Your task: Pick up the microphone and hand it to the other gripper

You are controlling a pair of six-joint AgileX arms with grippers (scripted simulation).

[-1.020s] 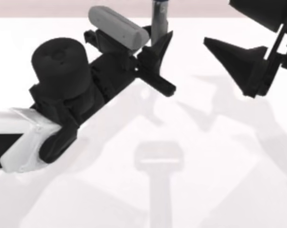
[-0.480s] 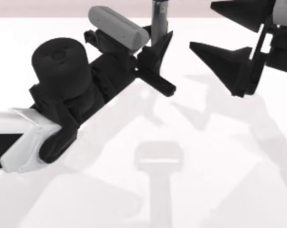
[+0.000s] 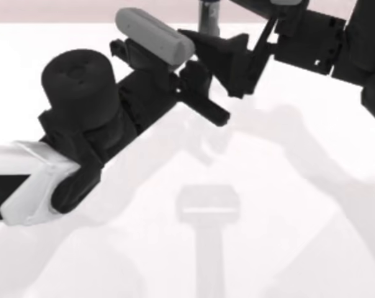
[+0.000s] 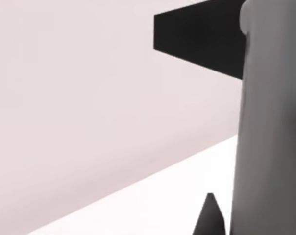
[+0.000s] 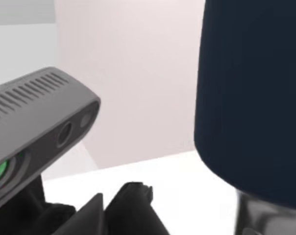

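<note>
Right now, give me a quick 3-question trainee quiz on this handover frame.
1. True or false: the microphone is lying flat on the table.
2. Which gripper grips the microphone's grey handle? A) left gripper B) right gripper C) neither
3. Fill in: in the right wrist view, the microphone's large dark blue ____ fills the side of the picture.

Key
1. False. It stands upright, held off the table at the far edge in the top view.
2. A. The left gripper is shut on the handle; the right gripper is open, close beside the microphone, with no grasp visible.
3. head
</note>
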